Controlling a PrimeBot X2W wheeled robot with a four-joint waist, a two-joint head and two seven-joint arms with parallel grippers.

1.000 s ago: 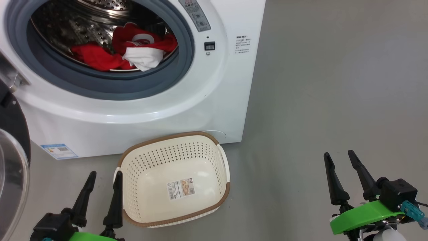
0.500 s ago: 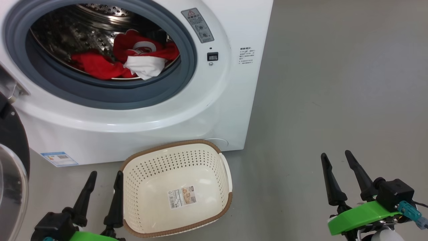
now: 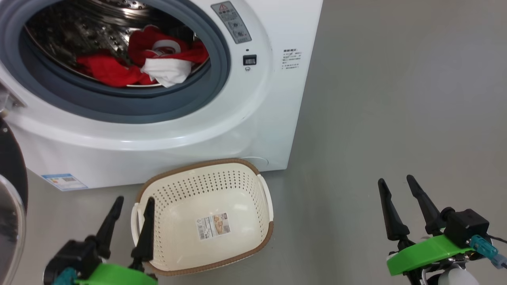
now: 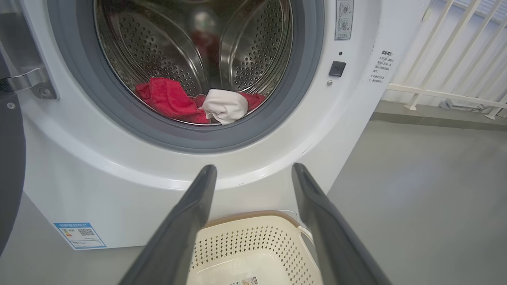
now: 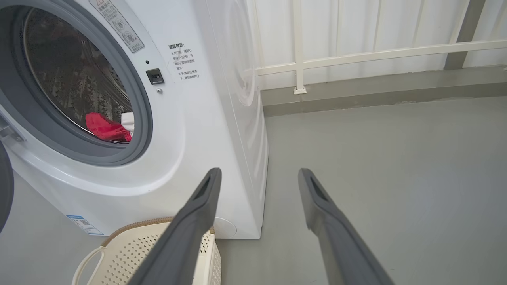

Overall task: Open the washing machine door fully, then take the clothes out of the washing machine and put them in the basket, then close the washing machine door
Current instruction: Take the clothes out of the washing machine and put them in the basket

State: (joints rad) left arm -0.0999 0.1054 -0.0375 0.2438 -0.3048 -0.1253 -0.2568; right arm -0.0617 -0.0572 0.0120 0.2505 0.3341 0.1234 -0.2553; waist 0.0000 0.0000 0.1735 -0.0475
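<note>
The white washing machine [image 3: 253, 111] [image 4: 348, 126] [image 5: 198, 138] stands with its drum exposed. Its door [image 3: 10, 206] [image 4: 10, 166] is swung out at the far left, black rim and glass showing. Inside the drum lie the red clothes [image 3: 130, 63] [image 4: 170, 99] [image 5: 103, 127] with a white part [image 3: 164, 71] toward the front. The cream basket [image 3: 206, 217] [image 4: 253, 253] [image 5: 119, 257] sits on the floor before the machine, with nothing in it. My left gripper [image 3: 132, 202] [image 4: 253, 170] is open beside the basket's left handle. My right gripper [image 3: 396, 180] [image 5: 257, 172] is open over bare floor, well right of the basket.
Grey floor [image 3: 396, 99] spreads to the right of the machine. A white railing [image 5: 376, 51] [image 4: 455, 59] runs along the wall behind a low step. A blue label sticker [image 3: 63, 181] sits low on the machine's front.
The head camera has shifted, so the whole picture moved slightly. My left gripper has moved a little right toward the basket's left handle. The right gripper barely moved.
</note>
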